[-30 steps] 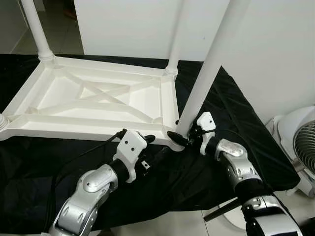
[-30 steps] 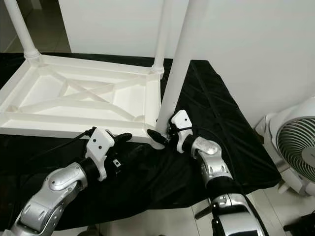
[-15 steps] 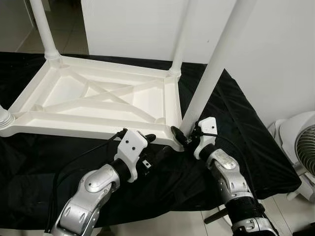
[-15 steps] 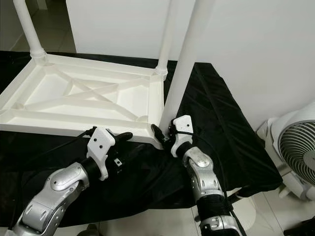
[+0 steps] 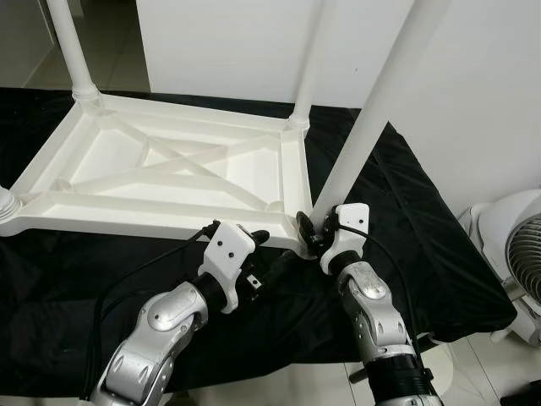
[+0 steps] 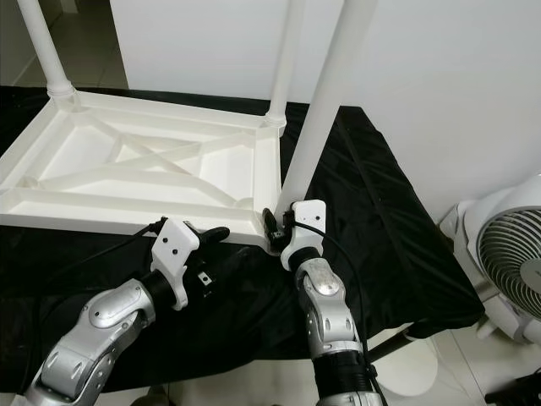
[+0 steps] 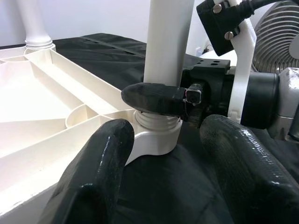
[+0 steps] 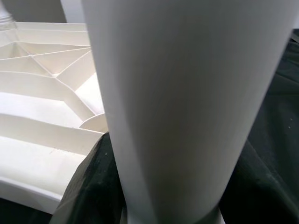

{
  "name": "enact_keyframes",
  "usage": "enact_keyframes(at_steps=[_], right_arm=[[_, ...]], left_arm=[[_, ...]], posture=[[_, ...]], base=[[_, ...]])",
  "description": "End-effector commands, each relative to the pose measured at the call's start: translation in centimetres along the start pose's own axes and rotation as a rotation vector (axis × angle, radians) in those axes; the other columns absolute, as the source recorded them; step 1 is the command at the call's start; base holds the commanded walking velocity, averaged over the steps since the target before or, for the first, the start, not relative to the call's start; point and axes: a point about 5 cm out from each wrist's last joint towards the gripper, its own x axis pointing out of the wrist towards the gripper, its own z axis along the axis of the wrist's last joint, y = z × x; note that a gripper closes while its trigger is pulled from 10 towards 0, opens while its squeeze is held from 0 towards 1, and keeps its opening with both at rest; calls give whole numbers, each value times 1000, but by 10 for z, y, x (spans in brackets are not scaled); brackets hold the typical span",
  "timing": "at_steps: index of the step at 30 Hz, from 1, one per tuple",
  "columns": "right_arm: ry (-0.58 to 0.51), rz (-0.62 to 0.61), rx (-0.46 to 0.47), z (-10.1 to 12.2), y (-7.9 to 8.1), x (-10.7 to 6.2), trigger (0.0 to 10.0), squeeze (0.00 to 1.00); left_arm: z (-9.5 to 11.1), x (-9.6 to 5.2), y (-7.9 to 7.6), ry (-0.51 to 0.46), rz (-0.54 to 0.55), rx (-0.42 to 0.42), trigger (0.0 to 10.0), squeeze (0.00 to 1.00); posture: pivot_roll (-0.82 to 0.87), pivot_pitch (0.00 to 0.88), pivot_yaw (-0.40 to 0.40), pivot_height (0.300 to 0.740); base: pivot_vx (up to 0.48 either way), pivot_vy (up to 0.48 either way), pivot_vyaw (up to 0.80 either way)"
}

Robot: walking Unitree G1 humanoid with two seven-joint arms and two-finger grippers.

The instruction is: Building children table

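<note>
The white children's table top (image 5: 127,222) lies upside down on a black cloth. A white leg (image 5: 363,127) stands in the near right corner socket (image 7: 156,137). My right gripper (image 5: 311,230) is shut on this leg just above the socket; one of its fingers (image 7: 156,99) wraps the leg's base, and the leg (image 8: 187,102) looms close in the right wrist view. My left gripper (image 5: 269,250) is open, low over the cloth just in front of that corner, its two fingers (image 7: 93,177) pointing at the socket without touching it.
Two more legs stand in the far left corner (image 5: 72,51) and the far right corner (image 5: 308,68), and a leg base (image 5: 7,207) shows at the near left. The black cloth (image 5: 423,254) hangs over the platform's edge. A white fan (image 5: 516,254) stands on the floor at right.
My right forearm has swung inward toward the left while its gripper stays on the leg's base. The left arm has hardly moved. The camera has shifted a little.
</note>
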Motion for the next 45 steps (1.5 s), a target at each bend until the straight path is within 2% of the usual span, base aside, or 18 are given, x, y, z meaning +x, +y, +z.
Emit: enact_keyframes(at_steps=[1,2,7,8,15,18,25,26,33,40,42,44,45], right_arm=[[67,-94,21,-11,-8,-7,0,0],[78,-109,21,-11,-8,-8,10000,0],[88,-123,22,-12,-8,-9,10000,0],[84,-123,28,-11,-9,-9,10000,1000],[55,-79,24,-2,-12,-7,10000,1000],[49,4,-9,2,-12,-7,10000,1000],[51,31,-36,4,-12,-6,10000,1000],[60,52,-61,4,-16,-3,10000,0],[47,108,-147,7,-25,5,10000,0],[38,332,-198,7,-24,16,10000,0],[38,332,-198,7,-24,16,10000,0],[41,409,-206,7,-21,18,10000,0],[41,409,-206,7,-21,18,10000,0]], left_arm=[[-2,2,0,10,3,-16,10000,0],[-2,1,0,11,2,-17,10000,0],[-3,0,-1,13,2,-19,10000,0],[-3,0,-2,14,2,-21,10000,0],[-3,0,-2,15,3,-24,10000,0],[-3,0,-2,17,-1,-23,10000,0],[-4,0,-2,18,-3,-23,10000,0],[-4,0,-2,20,-4,-21,10000,0],[-4,-2,-2,25,-5,-16,10000,0],[-2,-5,-1,32,-13,-15,10000,0],[-2,-5,-1,32,-13,-15,10000,0],[-2,-6,-1,35,-16,-14,10000,0],[-2,-6,-1,35,-16,-14,10000,0]], posture=[[189,60,-112,740],[192,60,-112,740],[193,60,-113,740],[194,61,-114,740],[201,49,-116,740],[201,47,-114,740],[203,43,-114,740],[209,37,-110,740],[218,31,-102,740],[229,35,-73,740],[229,35,-73,740],[234,36,-66,740],[234,36,-66,740]], base=[[0,0,0],[0,0,0],[0,0,0],[0,0,0],[0,0,0],[0,0,0],[0,0,0],[0,0,0],[0,0,0],[0,0,0],[0,0,0],[0,0,0],[0,0,0]])
